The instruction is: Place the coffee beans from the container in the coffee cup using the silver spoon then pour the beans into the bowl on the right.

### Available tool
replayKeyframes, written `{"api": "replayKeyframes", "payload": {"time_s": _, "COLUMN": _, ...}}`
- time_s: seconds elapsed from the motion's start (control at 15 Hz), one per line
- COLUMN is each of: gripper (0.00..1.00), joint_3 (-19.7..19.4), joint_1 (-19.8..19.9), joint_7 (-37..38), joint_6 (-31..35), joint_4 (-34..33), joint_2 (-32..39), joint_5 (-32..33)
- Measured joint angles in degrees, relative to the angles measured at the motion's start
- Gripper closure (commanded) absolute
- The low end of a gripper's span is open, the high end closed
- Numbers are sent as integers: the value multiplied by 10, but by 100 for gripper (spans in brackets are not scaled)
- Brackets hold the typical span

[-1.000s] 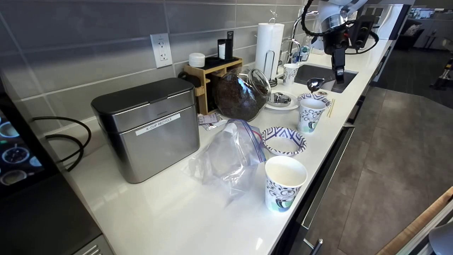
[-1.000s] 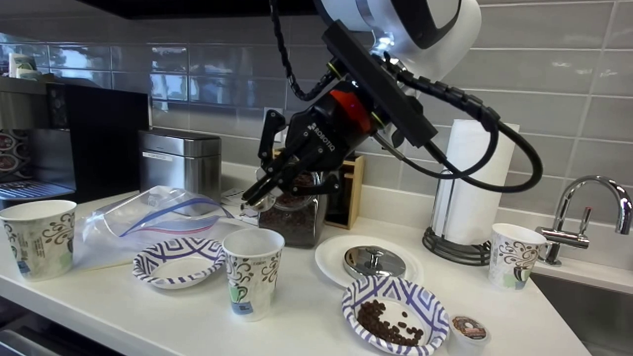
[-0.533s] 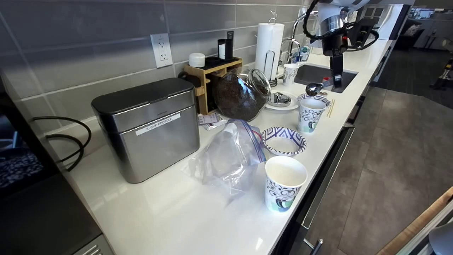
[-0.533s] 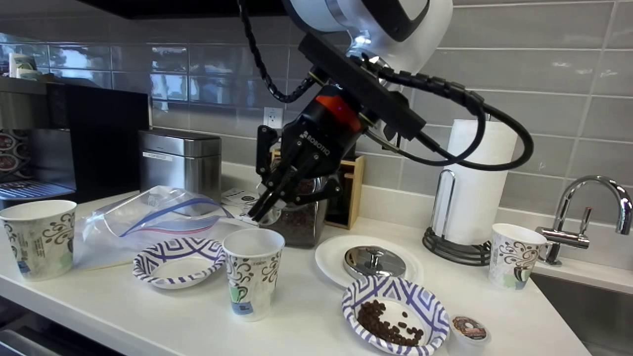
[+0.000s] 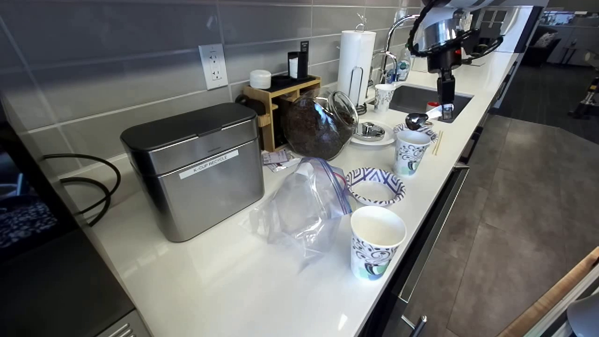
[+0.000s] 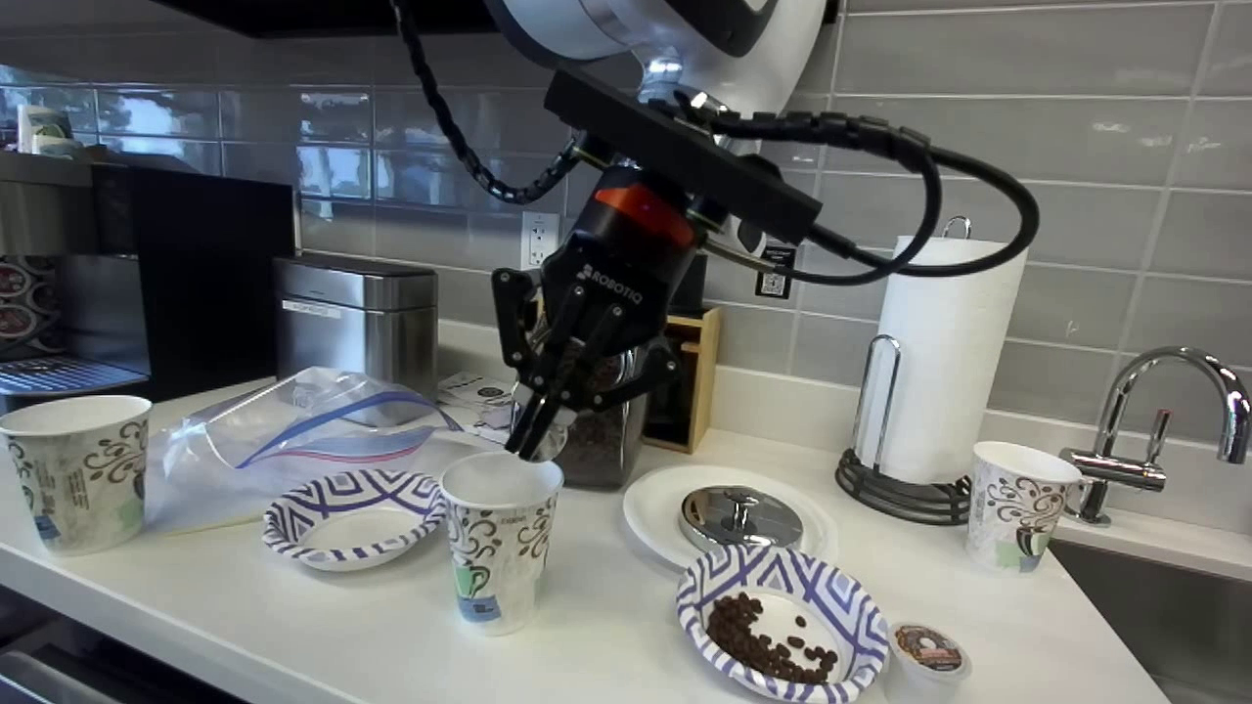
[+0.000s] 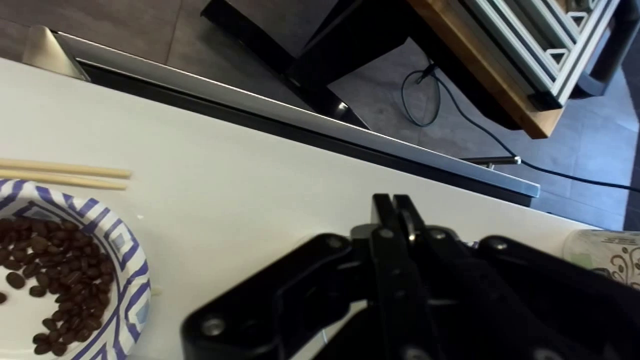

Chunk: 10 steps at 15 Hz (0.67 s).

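– In an exterior view, what does the gripper have?

– The silver spoon. The jaws are pinched narrow on its handle, and the spoon hangs in the air, bowl end out to one side

– And the coffee cup?

– Upright on the counter. The spoon looks near its rim, though whether it is over the mouth I can't tell

– Farther back?

– A glass jar with dark contents, standing by the wooden shelf. A clear plastic bag lies near it

– In an exterior view, where is the right bowl?

– To the right of the coffee cup, with coffee beans gathered along one side and a coffee pod just beside it. The left bowl is on the cup's other side. Behind, a silver lid rests on a white plate

– How does the gripper look there?

– Fingertips together, overlapping the coffee cup's far rim as seen here; whether they touch it I can't tell. Part of the spoon shows beside them

– And in the wrist view?

– The fingers lie side by side, something shiny between them. The right bowl and its beans are cut by the left edge, next to two wooden sticks. A patterned cup stands at the right edge; which cup it is, I can't tell
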<state>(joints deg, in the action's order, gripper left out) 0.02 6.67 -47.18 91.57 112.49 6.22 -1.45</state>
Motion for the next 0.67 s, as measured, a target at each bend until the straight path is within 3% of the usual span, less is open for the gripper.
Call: {"api": "replayKeyframes", "payload": {"time_s": 0.67, "gripper": 99, "joint_3": 0, "joint_1": -29, "joint_7": 22, "joint_6": 102, "joint_4": 106, "joint_2": -99, "joint_5": 42}}
